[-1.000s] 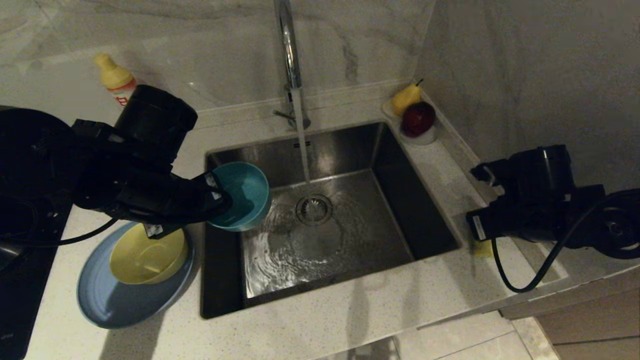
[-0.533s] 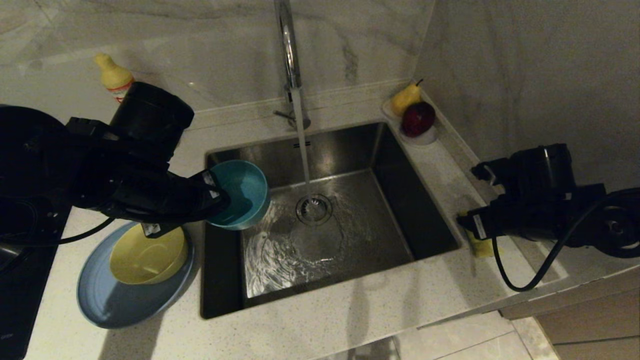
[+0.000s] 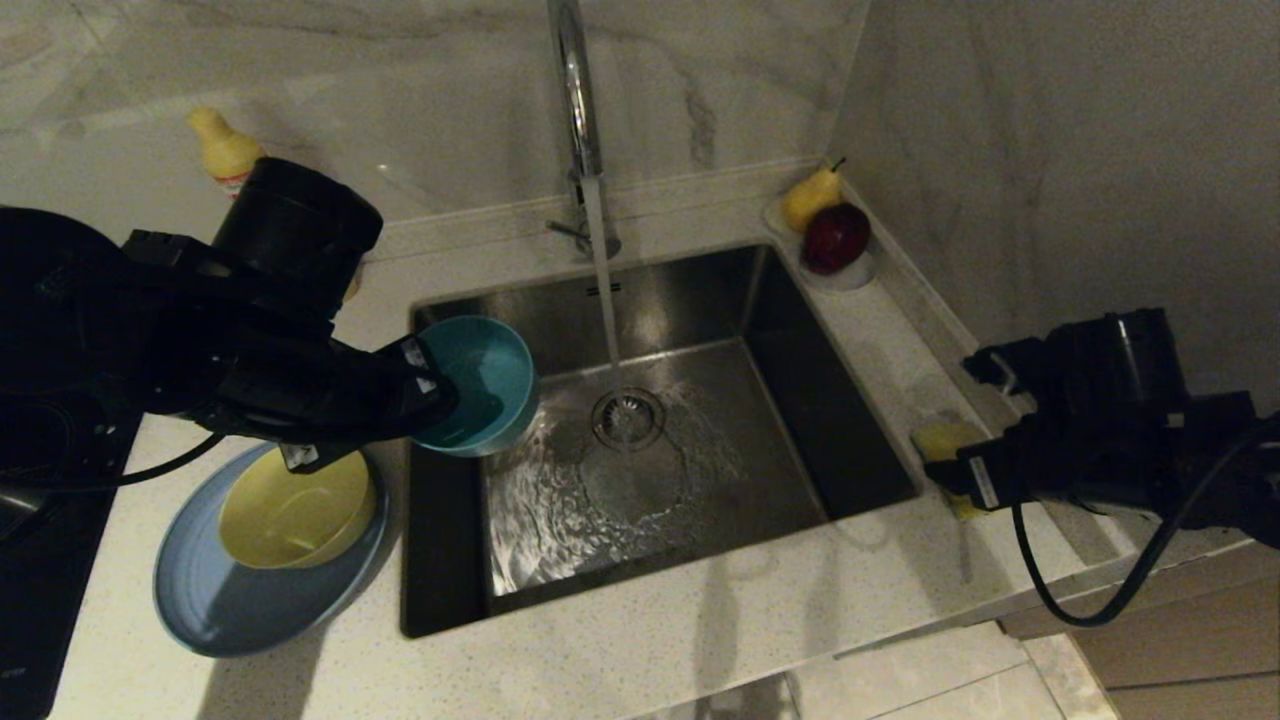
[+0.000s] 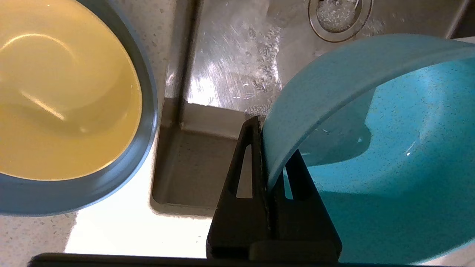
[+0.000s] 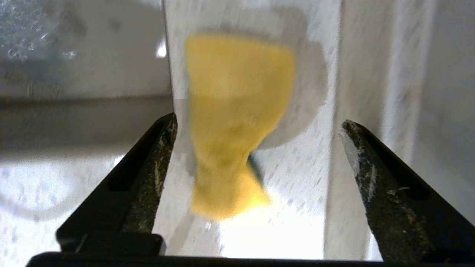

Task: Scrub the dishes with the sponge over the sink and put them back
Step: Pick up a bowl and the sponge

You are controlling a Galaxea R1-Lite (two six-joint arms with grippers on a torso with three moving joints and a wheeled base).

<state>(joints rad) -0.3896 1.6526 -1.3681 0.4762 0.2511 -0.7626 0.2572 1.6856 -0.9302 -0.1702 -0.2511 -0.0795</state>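
Note:
My left gripper (image 3: 425,385) (image 4: 271,148) is shut on the rim of the teal-blue bowl (image 3: 480,385) (image 4: 389,148), holding it tilted over the left side of the sink (image 3: 800,380). On the counter left of the sink the yellow bowl (image 3: 295,510) (image 4: 63,89) sits in the periwinkle plate (image 3: 220,610) (image 4: 144,111). The yellow sponge (image 3: 940,440) (image 5: 233,122) lies on the counter at the sink's right rim. My right gripper (image 3: 955,475) (image 5: 258,121) hovers just above the sponge, open, with neither finger touching it.
Water runs from the chrome faucet (image 3: 575,100) onto the drain (image 3: 627,417). A soap bottle (image 3: 225,150) stands at the back left. A pear (image 3: 808,197) and an apple (image 3: 835,237) sit in a small dish at the back right. A marble wall closes the right side.
My right gripper opened and shifted a little, still over the sponge on the counter. The left arm and the teal bowl have barely moved.

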